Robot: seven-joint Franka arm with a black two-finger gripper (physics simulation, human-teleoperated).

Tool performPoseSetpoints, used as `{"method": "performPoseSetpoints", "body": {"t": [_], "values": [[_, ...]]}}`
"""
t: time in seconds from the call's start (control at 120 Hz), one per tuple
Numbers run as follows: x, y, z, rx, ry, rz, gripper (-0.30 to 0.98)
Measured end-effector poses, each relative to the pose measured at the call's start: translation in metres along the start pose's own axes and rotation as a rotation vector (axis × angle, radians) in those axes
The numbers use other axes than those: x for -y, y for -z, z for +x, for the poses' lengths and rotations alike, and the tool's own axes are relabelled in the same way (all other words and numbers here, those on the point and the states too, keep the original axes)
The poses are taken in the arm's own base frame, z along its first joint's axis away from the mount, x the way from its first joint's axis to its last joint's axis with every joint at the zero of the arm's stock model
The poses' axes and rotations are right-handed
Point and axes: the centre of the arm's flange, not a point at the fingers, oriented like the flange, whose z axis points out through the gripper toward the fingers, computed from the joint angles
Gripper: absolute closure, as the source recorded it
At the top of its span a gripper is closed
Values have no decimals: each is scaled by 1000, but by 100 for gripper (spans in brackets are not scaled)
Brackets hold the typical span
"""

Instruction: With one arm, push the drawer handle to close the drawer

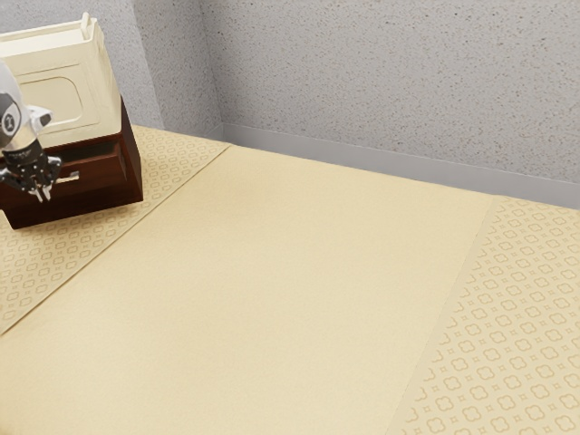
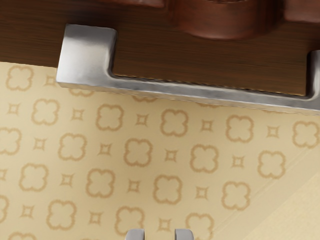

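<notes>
Gripper (image 1: 42, 193) is at the front of the dark cabinet (image 1: 118, 197), jaws apart, not gripping the handle. Drawer (image 1: 101, 170) sits partly out of the cabinet; its metal handle (image 1: 69, 178) is on the front, near the gripper.

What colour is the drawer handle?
Silvery grey metal; the handle shows best in the wrist view.
</notes>
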Motion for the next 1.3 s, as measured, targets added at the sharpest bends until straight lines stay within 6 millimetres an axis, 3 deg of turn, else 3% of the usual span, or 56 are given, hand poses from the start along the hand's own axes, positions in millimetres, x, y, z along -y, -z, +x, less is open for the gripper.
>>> {"method": "performPoseSetpoints", "body": {"t": [0.383,1.3], "values": [[-6,-38,24,-91,-7,-49,74],[4,-34,61,-332,-18,-90,74]]}}
